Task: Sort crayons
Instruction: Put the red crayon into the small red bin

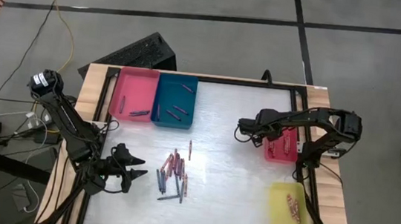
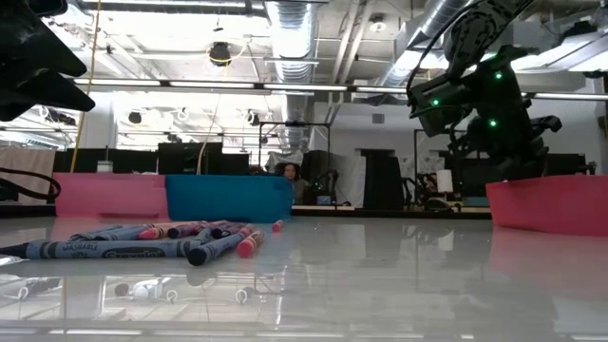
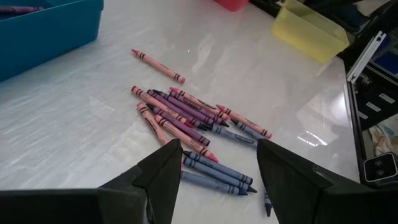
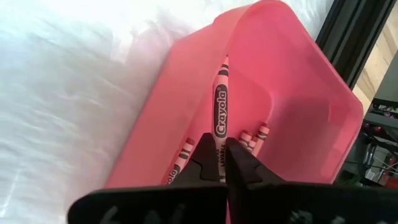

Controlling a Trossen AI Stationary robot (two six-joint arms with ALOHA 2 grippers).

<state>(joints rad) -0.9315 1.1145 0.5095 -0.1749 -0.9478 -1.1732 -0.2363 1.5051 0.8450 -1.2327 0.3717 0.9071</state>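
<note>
1. The right hand (image 4: 216, 163), over the red tray (image 4: 292, 81) at the worktop's right edge, pinches a red crayon (image 4: 221, 115); I judge a drop-off is in hand.
2. The left hand (image 1: 136, 172), fingers spread, sits just beside the loose crayons (image 1: 173, 175) mid-worktop.
3. Next: let the crayon go, then pick another from the pile.

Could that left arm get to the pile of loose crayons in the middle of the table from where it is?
Probably yes. The left tool hangs open right beside the crayon pile, pointed at it, with only bare table between them.
</note>
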